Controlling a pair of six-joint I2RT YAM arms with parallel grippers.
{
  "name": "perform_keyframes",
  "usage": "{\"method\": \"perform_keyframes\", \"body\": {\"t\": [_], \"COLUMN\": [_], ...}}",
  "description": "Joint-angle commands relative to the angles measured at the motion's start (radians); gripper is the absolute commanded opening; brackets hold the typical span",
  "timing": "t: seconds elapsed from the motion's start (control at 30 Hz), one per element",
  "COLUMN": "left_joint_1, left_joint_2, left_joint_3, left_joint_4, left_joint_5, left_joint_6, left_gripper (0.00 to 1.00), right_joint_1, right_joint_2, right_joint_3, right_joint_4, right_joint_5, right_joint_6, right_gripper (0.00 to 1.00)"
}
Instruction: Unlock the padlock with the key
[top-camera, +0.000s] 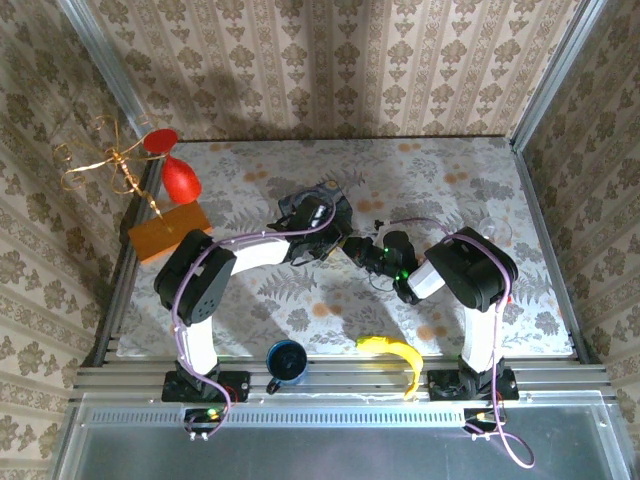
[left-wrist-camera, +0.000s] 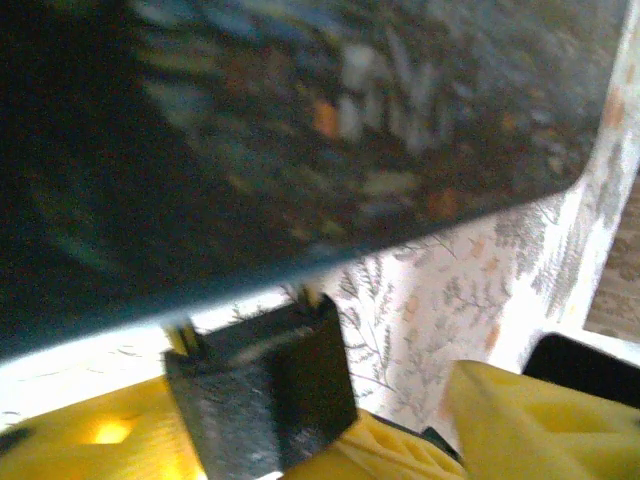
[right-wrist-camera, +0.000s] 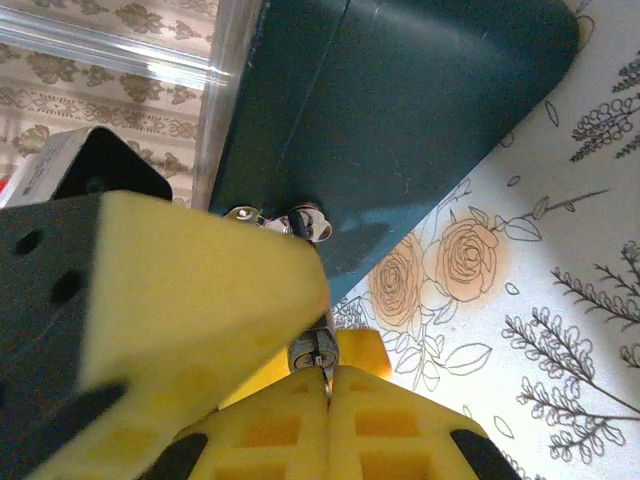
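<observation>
Yellow fingers (right-wrist-camera: 385, 430) of the right gripper (right-wrist-camera: 327, 392) sit closest in the right wrist view, clenched flat together on a thin silvery sliver that I take for the key (right-wrist-camera: 313, 350). At ten o'clock from them a fat yellow pad (right-wrist-camera: 200, 290) hides whatever joins key to lock. Beyond it, at twelve o'clock, the padlock (right-wrist-camera: 303, 222) hangs at the edge of the blue tin (right-wrist-camera: 400, 120), which stands on the counter (right-wrist-camera: 570, 300). It is tiny, hard, smooth metal, so it should be light, stiff and apt to swivel or slip. Pinching its flat body sides looks best while the key turns. Whether the left gripper (top-camera: 332, 247) is released or grasping I cannot tell, because the left wrist view is blurred, with the tin's painted face looming close.
</observation>
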Motion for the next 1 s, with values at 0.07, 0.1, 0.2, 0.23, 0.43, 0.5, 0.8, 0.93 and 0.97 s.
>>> {"method": "perform_keyframes", "body": {"t": [0.07,0.1,0.2,0.23,0.43,0.5,0.8,0.93,0.97], "left_joint_1": [0.001,0.004,0.012,0.015,0.041,0.045,0.052,0.051,0.051], "left_joint_2": [-0.037,-0.041,-0.054,-0.058,-0.063,-0.057,-0.031,-0.025,-0.022], "left_joint_3": [-0.028,-0.034,-0.064,-0.073,-0.119,-0.127,-0.142,-0.147,-0.148], "left_joint_4": [0.038,0.039,0.049,0.054,0.12,0.146,0.242,0.266,0.268], "left_joint_5": [0.031,0.024,-0.007,-0.018,-0.045,-0.048,-0.06,-0.065,-0.066], "left_joint_6": [-0.004,-0.006,-0.011,-0.011,-0.019,-0.015,-0.013,-0.008,-0.008], "left_gripper": [0.7,0.7,0.69,0.69,0.62,0.57,0.42,0.36,0.35], "right_joint_1": [0.007,0.007,0.007,0.007,0.007,0.007,0.007,0.007,0.007], "right_joint_2": [0.01,0.011,0.01,0.01,0.014,0.014,0.014,0.016,0.016], "right_joint_3": [0.032,0.033,0.034,0.035,0.04,0.041,0.045,0.049,0.051], "right_joint_4": [0.053,0.051,0.05,0.049,0.048,0.047,0.041,0.04,0.039], "right_joint_5": [0.034,0.034,0.036,0.035,0.035,0.034,0.034,0.034,0.032], "right_joint_6": [0.015,0.016,0.018,0.018,0.023,0.023,0.024,0.026,0.026], "right_gripper": [0.0,0.0,0.0,0.0,0.0,0.0,0.0,0.0,0.0]}}
